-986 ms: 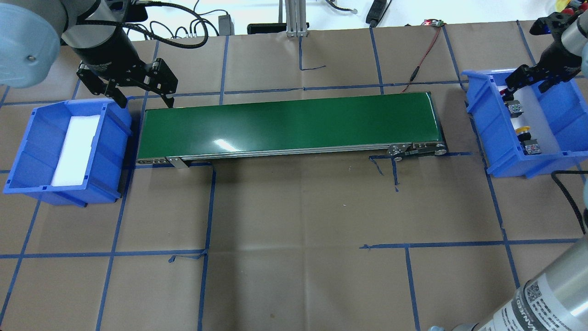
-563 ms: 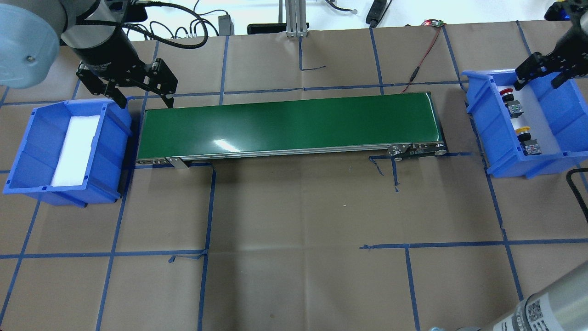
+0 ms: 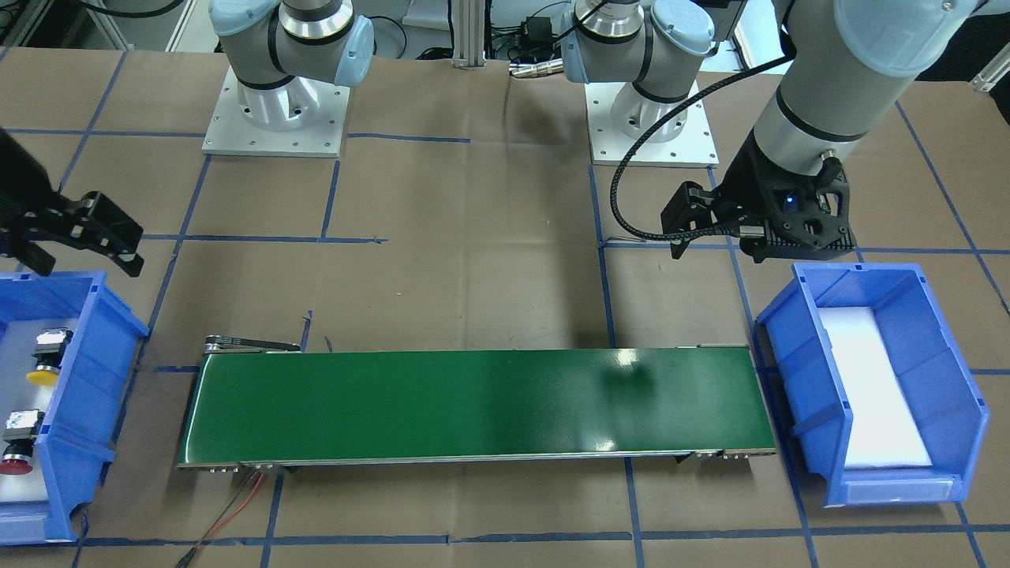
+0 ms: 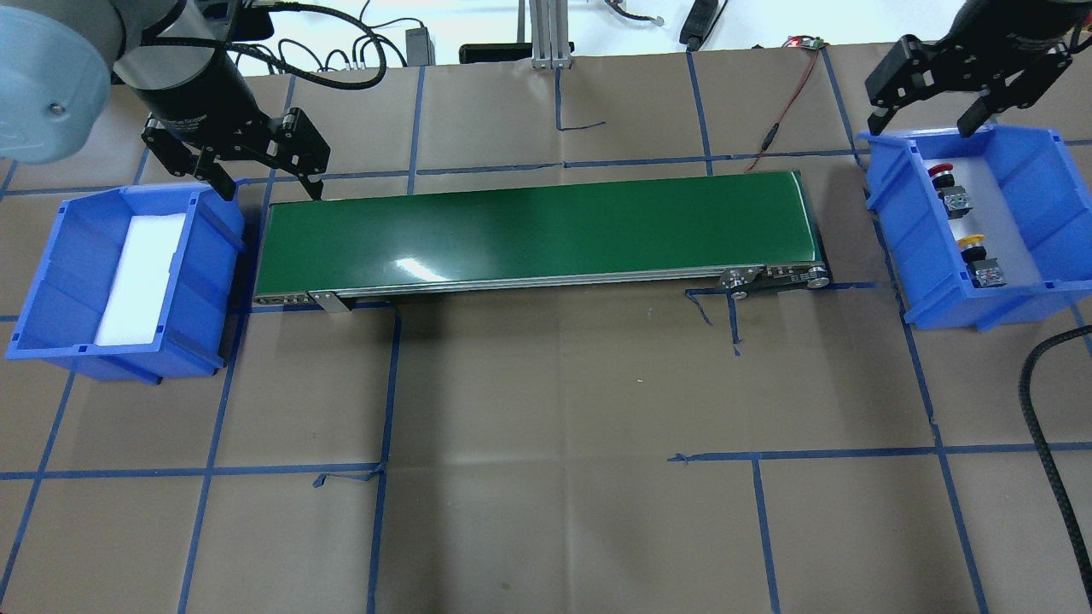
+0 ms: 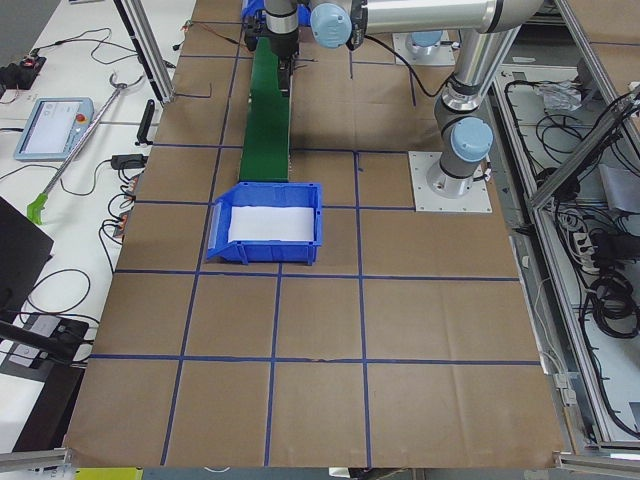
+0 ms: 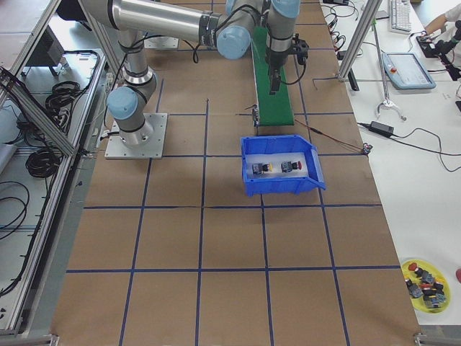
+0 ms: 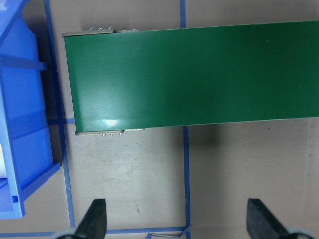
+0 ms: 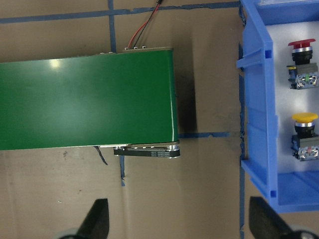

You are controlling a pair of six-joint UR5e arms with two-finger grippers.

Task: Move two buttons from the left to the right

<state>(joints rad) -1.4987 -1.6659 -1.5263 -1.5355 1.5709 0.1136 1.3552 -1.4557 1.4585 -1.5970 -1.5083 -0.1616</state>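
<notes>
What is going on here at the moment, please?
Two robot arms have the job of carrying buttons from left to right. The red button and the yellow button both lie in the right bin. The right end effector hangs open above that bin's far edge, holding nothing. The left end effector hangs open by the belt's left end, near the left bin.

Glossy green belt [image 4: 529, 226], matt brown paper [image 4: 554, 409], smooth plastic bins [image 4: 890, 223].

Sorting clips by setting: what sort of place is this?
Probably a robotics lab: left arm and right arm bolted to a tape-gridded table, a conveyor between left bin and right bin, a teach pendant alongside.
</notes>
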